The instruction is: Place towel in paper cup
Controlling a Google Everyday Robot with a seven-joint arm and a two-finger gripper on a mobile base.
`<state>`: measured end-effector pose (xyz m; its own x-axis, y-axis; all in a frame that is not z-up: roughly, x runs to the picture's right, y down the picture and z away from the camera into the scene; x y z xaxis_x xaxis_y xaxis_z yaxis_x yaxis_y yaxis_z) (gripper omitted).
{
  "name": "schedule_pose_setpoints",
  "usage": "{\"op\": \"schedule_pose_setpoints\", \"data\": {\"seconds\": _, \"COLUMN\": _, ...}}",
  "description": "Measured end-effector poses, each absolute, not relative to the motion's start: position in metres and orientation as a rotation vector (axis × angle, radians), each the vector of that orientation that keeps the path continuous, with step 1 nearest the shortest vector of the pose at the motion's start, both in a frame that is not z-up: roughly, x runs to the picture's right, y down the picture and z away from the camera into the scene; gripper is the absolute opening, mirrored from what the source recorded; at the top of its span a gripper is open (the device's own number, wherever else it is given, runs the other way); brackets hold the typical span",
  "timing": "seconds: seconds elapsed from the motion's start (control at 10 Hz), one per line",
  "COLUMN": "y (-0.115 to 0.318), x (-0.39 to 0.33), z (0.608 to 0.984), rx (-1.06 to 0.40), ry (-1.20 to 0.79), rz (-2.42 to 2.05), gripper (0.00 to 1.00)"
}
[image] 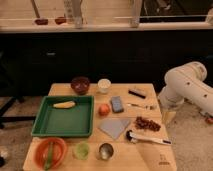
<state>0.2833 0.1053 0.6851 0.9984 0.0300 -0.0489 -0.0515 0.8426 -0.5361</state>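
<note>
- Wooden table (150, 156): open floor off its left and right edges; a small mark by the near right corner is unreadable.
- White robot arm (186, 84) stands off the right edge; its gripper (168, 114) hangs well above table height just beside that edge, jaws apart, empty.
- Green tray (65, 120) fills the left middle.
- Towel (114, 127) lies flat mid-table, toward the near edge, just right of the tray.
- Paper cup (104, 85) stands upright at the far edge's middle, well apart from the towel.

Behind your wooden table (59, 90) runs a dark cabinet front (100, 55), topped by a pale ledge (110, 26) with light upright posts (77, 11). Around the table you have speckled grey floor (192, 147), warmly lit.
</note>
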Motion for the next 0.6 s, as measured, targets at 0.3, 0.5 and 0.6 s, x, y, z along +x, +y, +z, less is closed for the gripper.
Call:
{"op": "schedule_pose_setpoints", "data": {"seconds": 0.3, "y": 0.104, "x": 0.286, "z": 0.686, "rx": -0.573, "ry": 0.043, "rz": 0.047, "gripper": 0.8}}
{"op": "schedule_pose_setpoints", "data": {"seconds": 0.5, "y": 0.097, "x": 0.274, "z": 0.695, "rx": -0.59, "ry": 0.04, "rz": 0.034, "gripper": 0.8}}
{"op": "schedule_pose_setpoints", "data": {"seconds": 0.6, "y": 0.099, "x": 0.263, "z": 0.698, "rx": -0.601, "ry": 0.034, "rz": 0.036, "gripper": 0.8}}
